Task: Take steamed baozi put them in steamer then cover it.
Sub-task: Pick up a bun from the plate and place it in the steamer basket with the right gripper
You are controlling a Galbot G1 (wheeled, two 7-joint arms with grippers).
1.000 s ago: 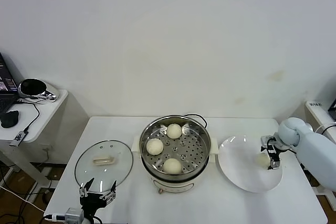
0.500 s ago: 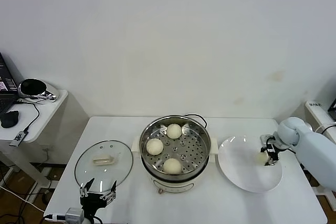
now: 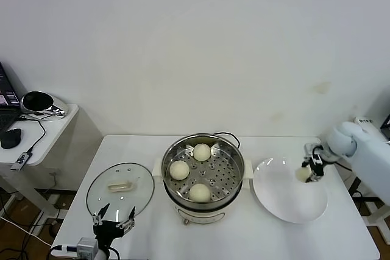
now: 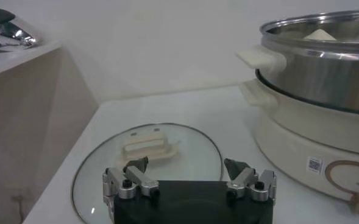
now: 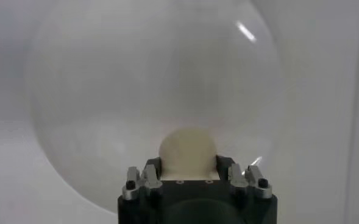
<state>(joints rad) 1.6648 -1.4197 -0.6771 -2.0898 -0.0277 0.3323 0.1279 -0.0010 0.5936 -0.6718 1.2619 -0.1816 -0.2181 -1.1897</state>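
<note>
The steel steamer [image 3: 234, 181] stands mid-table on its cream base, with three steamed baozi [image 3: 202, 151] on its perforated floor. A fourth baozi [image 3: 302, 173] is clamped in my right gripper [image 3: 311, 171], raised just over the far right part of the white plate [image 3: 286, 202]. In the right wrist view the bun [image 5: 187, 149] fills the space between the fingers of that gripper [image 5: 188, 165]. The glass cover [image 3: 137, 196] lies flat on the table, left of the steamer. My left gripper [image 3: 113, 223] hovers open at the cover's near edge, its fingers [image 4: 136, 165] spread wide above the glass [image 4: 191, 152].
A black cable [image 3: 225, 134] runs behind the steamer. A low side table [image 3: 42, 144] with a mouse and a shiny gadget stands beyond the table's left edge. The steamer's wall and side handle [image 4: 261, 59] rise close beside my left gripper.
My right gripper has shut on the baozi that lay on the plate and lifted it off, moving slightly back. The left arm has hardly moved.
</note>
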